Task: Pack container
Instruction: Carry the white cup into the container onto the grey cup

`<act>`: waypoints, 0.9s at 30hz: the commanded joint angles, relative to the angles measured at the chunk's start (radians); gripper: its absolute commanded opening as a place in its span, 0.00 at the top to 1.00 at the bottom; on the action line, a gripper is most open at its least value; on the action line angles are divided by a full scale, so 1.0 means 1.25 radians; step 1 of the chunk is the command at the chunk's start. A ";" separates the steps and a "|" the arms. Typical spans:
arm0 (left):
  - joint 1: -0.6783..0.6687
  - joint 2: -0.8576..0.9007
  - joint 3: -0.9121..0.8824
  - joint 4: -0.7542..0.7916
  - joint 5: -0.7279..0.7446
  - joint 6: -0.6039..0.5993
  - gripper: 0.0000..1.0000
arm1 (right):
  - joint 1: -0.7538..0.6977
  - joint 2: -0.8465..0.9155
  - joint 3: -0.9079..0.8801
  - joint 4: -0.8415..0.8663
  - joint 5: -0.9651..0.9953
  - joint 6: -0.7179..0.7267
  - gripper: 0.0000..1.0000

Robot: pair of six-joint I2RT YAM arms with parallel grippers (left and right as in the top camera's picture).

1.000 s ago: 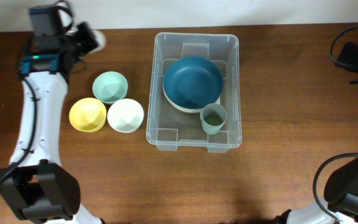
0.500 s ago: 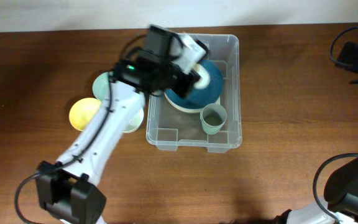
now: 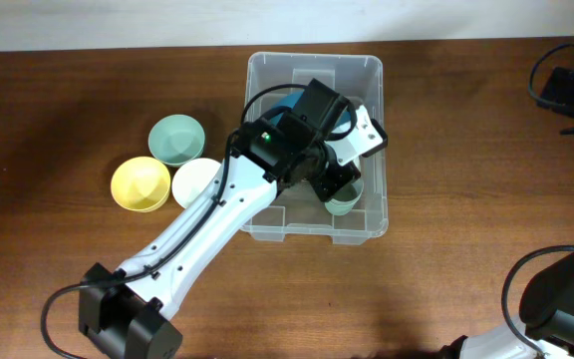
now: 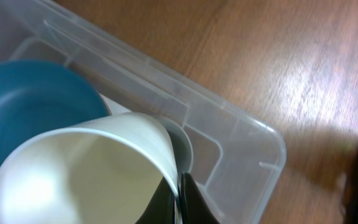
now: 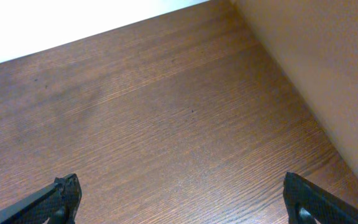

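Note:
The clear plastic container (image 3: 259, 214) stands mid-table and holds a dark blue bowl (image 4: 30, 93) stacked on a pale bowl, plus a grey-green cup (image 3: 343, 205). My left gripper (image 4: 179, 200) is shut on the rim of a white cup (image 4: 86, 168) and holds it tilted inside the container, right over the grey-green cup (image 4: 184, 146). From overhead the left gripper (image 3: 339, 170) covers most of the blue bowl. My right gripper (image 5: 182, 202) is open and empty over bare table at the far right edge.
Three small bowls sit left of the container: a mint green one (image 3: 175, 138), a yellow one (image 3: 140, 183) and a white one (image 3: 195, 182). The container's near wall (image 4: 229, 106) runs close past the white cup. A wall borders the table at the right.
My left arm has swung from the far left back corner across to the container, carrying the white cup, and now holds it down over the grey-green cup. The right arm has not moved.

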 commanded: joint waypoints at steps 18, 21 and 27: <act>-0.020 0.007 0.007 -0.020 -0.017 0.018 0.94 | -0.004 0.003 0.004 0.002 0.010 0.009 0.01; -0.022 0.009 0.007 -0.023 -0.017 0.018 0.94 | -0.004 0.003 0.004 0.002 0.010 0.009 0.01; -0.022 0.009 0.007 -0.023 -0.017 0.018 0.67 | -0.004 0.003 0.004 0.002 0.010 0.009 0.01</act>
